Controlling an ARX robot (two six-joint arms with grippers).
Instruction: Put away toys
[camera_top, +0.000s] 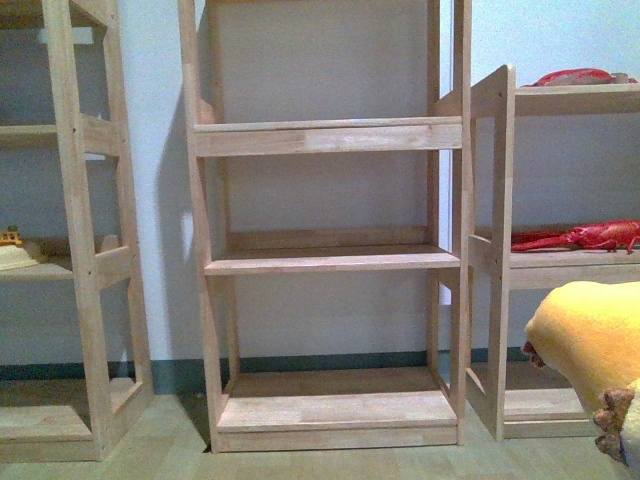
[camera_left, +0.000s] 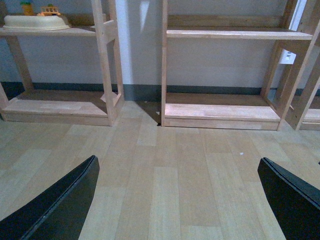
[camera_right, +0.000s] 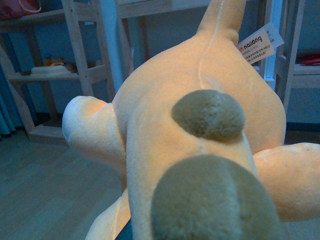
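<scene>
Beside the right-hand shelf unit (camera_top: 497, 250), the floppy plush toy (camera_top: 590, 335) is probably risking snagging an upright, the left end effector (camera_left: 177, 160) gaping empty, the right end effector holding the plush.

You're facing three wooden shelf units (camera_top: 330, 137) lined up against a pale wall (camera_top: 160, 150), dark baseboard (camera_top: 170, 368) along the bottom, light wood-plank floor (camera_left: 175, 175) in front.

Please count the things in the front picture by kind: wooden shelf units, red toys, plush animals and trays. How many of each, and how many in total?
Wooden shelf units: 3
Red toys: 2, both on the right-hand unit
Plush animal: 1, orange-yellow
Tray: 1, cream, on the left-hand unit
Total: 7
</scene>
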